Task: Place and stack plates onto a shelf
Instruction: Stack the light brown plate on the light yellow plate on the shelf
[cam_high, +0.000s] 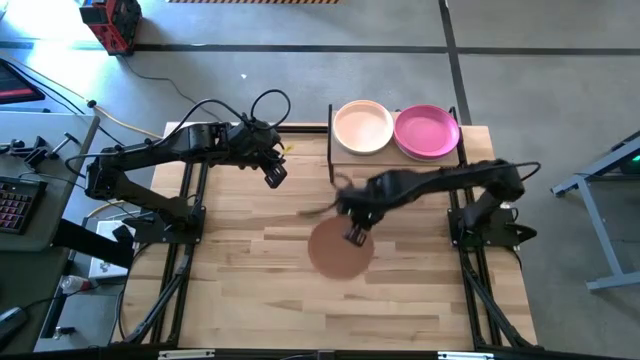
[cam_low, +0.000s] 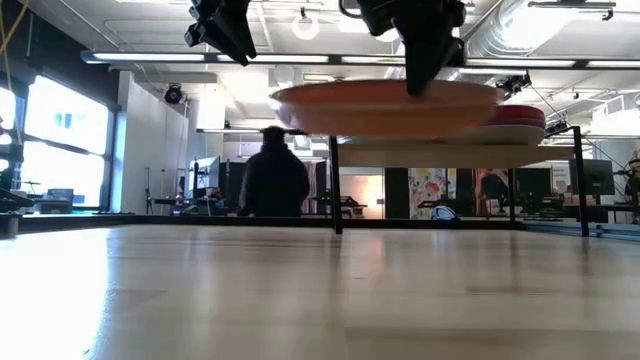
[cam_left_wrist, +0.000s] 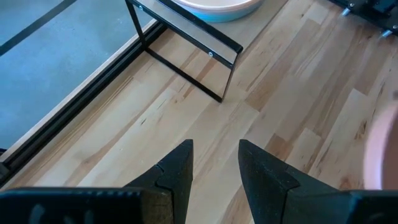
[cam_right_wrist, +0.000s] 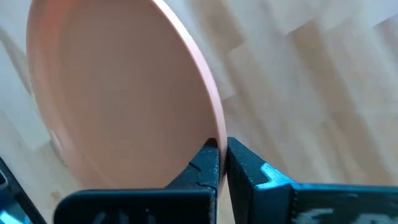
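- Right gripper (cam_high: 353, 236) pinched tight on the rim of a terracotta plate (cam_high: 339, 248): round, shallow, matte, raised rim.
- Low view shows the plate lifted clear of the table (cam_high: 250, 290), roughly level.
- Shelf (cam_high: 330, 150) behind it holds a cream plate (cam_high: 362, 127) and a magenta plate (cam_high: 427, 131) side by side.
- Left gripper (cam_high: 274, 174) parked over the table left of the shelf, fingers (cam_left_wrist: 177, 171) apart, empty.

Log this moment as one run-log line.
right gripper: shut on terracotta plate, lifted off table | left gripper: open, empty | shelf: cream plate, magenta plate
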